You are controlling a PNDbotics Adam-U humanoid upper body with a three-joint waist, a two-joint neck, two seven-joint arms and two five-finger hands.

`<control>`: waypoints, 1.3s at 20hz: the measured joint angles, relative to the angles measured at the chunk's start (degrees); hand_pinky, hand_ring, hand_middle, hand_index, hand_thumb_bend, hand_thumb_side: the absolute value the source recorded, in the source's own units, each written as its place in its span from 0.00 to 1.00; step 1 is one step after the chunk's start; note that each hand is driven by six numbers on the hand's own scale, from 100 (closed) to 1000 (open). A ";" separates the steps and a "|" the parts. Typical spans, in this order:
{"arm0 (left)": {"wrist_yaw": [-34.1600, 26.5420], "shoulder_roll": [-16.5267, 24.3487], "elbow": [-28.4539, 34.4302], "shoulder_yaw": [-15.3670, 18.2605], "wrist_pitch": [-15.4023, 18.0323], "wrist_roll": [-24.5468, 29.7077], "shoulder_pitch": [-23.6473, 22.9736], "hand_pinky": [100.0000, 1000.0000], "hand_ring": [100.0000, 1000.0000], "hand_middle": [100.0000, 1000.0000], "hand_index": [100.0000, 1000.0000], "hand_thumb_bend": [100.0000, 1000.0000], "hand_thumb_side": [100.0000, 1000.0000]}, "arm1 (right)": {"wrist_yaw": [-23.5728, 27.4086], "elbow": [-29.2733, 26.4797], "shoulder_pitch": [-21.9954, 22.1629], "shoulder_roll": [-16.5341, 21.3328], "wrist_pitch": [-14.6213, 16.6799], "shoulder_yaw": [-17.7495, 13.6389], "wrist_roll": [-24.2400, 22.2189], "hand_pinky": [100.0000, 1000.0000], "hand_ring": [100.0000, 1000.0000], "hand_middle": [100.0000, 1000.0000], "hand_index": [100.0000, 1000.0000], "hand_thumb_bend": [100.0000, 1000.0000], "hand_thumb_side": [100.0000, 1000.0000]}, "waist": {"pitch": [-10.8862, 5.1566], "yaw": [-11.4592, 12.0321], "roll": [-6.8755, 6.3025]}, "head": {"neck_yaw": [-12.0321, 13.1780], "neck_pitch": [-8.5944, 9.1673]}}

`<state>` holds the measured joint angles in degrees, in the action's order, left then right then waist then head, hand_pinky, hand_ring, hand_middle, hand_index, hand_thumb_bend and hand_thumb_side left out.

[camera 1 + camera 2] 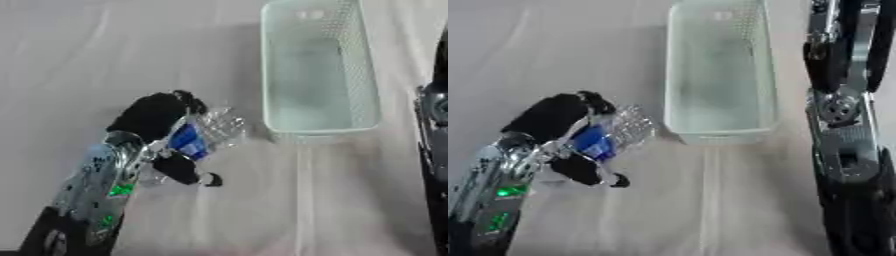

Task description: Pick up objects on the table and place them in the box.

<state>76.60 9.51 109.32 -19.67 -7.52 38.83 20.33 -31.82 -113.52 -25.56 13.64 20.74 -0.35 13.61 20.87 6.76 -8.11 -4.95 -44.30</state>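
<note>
- Nearest, at the lower left, my left arm [92, 195] comes in, silver with small green lights along it.
- Just beyond it, my left hand [157, 120] is curled round a clear plastic bottle [208, 131] with a blue label [187, 141]; black fingers wrap over the top of it and the thumb [185, 171] hooks under the near side.
- Held so, the bottle lies tilted, its clear ribbed end pointing right and far, toward the box, close to the near left corner of the box but apart from it.
- Under everything lies a pale cloth-covered table [96, 55], with a long crease running near-to-far below the box.
- Farther and to the right stands the box [677, 75], a pale green lattice-walled basket, long side running away from me; nothing shows inside it.
- Along the right edge my right arm [842, 150] runs near to far, black with silver joints; its hand shows at the upper right in the right eye view.
</note>
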 measured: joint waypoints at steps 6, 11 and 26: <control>0.00 -0.01 -0.13 0.00 0.21 0.22 -0.14 0.26 0.55 0.67 0.78 0.79 0.37 | 0.00 0.00 -0.05 -0.01 0.10 0.00 -0.08 0.33 0.61 0.80 0.86 0.06 0.93 | 0.09 -0.08 0.03 | 0.04 0.00; 0.01 -0.01 -0.14 -0.01 0.28 0.24 -0.14 0.26 0.55 0.67 0.78 0.79 0.38 | 0.00 0.00 -0.09 -0.01 0.21 0.00 -0.07 0.32 0.60 0.80 0.86 0.06 0.93 | 0.27 -0.15 0.11 | 0.35 0.00; -0.63 -0.50 -0.29 -0.01 0.53 -1.30 -0.18 0.22 0.52 0.66 0.75 0.71 0.32 | 0.19 0.00 -0.51 -0.07 0.43 0.00 -0.20 0.31 0.58 0.80 0.86 0.06 0.92 | 0.75 -0.41 0.38 | 0.69 0.00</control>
<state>75.97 9.02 109.03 -19.68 -6.99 37.54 20.15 -31.64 -113.52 -26.07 13.57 21.18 -0.35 13.41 21.62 6.35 -7.73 -4.26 -44.30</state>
